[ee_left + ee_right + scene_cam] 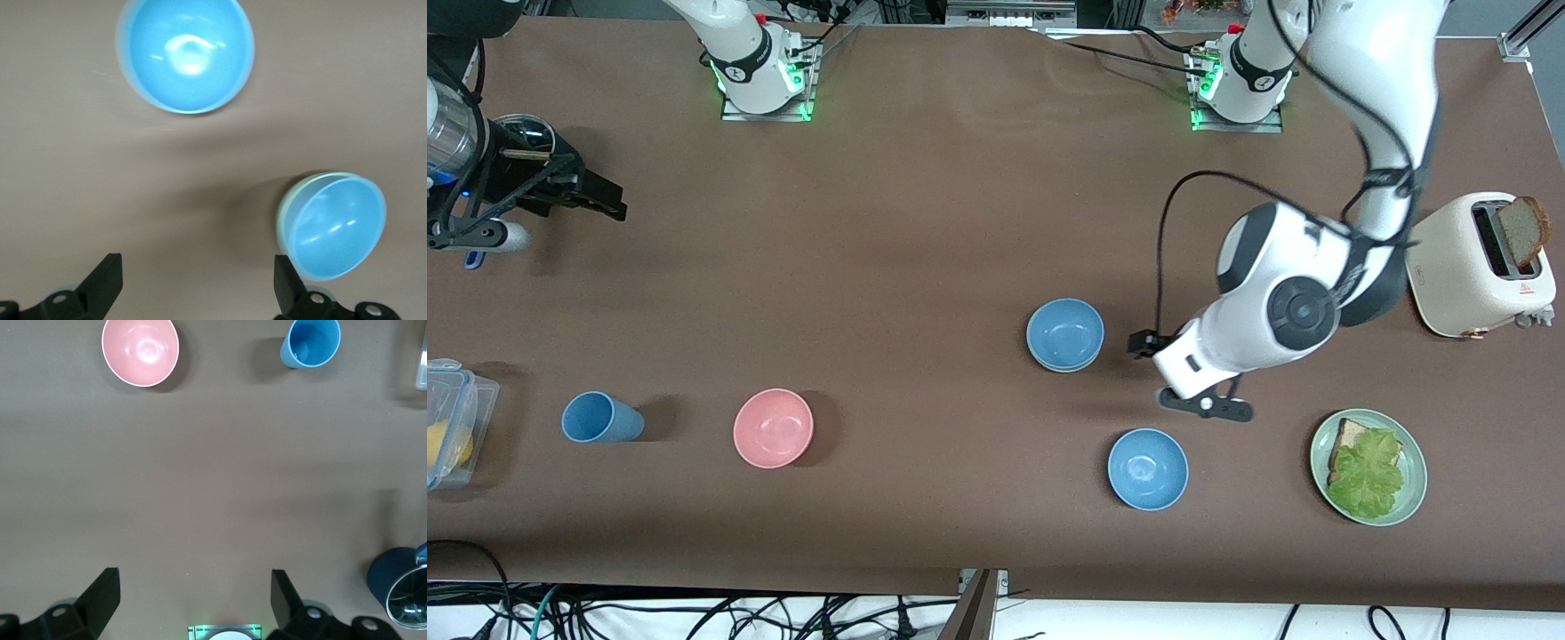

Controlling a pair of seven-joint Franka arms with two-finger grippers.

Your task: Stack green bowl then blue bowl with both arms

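Brown table with bowls, cup, toaster

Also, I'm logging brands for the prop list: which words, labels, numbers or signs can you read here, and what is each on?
Toaster: a small red triangular sign with tiny print under it; too small to read.
Robot bases: a dark round mark on each; unreadable.
Bowls, cup, plate: no text visible.
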